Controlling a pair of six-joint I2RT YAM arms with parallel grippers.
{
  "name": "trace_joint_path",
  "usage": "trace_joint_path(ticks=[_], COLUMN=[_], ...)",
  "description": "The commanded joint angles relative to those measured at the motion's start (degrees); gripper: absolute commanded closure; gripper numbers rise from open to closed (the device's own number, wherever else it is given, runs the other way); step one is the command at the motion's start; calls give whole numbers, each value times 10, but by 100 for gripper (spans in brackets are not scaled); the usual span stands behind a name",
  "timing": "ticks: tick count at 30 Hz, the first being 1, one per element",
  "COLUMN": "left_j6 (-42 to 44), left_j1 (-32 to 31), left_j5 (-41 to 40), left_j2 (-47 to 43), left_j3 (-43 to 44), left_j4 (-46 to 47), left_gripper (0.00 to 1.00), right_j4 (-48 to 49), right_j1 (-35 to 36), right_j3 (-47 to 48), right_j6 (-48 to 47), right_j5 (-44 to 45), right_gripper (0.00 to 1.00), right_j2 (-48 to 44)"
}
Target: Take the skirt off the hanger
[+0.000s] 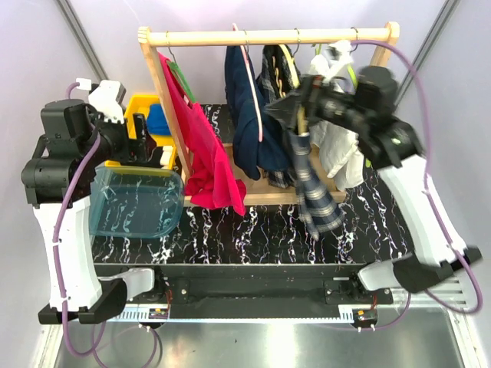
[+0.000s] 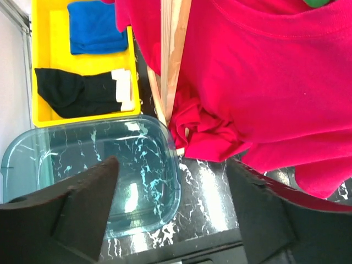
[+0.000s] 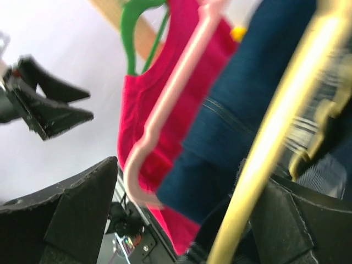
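Pale lilac walls (image 1: 31, 46), black marbled table (image 1: 253, 230), wooden garment rack (image 1: 199, 37)

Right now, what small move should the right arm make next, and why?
Probably close the right claw on the pale yellow-cream thin hanger: its bar lies between the open jaws, and the dark navy plaid skirt hangs below it, not yet off.
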Motion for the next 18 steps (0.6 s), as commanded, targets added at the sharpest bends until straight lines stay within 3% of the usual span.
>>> trace_joint_path(ticks=[1,5,9,14,18], left_j6=[-2,-3,-24,-61,-78], left_j1=[-1,-1,-1,-1,-38], left_j5=[0,-29,-53,39,88], left_j2=[-2,29,111,216,252], left_j3=[-21,-38,41,125,150], left_j4=[78,211,275,285,284], left_gripper=[15,15,18,17,17], right_j4=[25,16,14,-22,-33], right_j1=[57,68,67,68,67], right_j3=[69,86,53,19,14], right_j6=[-55,-91,-113,-142,-133], right_j5=[25,61,114,214,231], right_gripper=[0,0,0,0,0], right_j2=[40,28,-19,-114,-159])
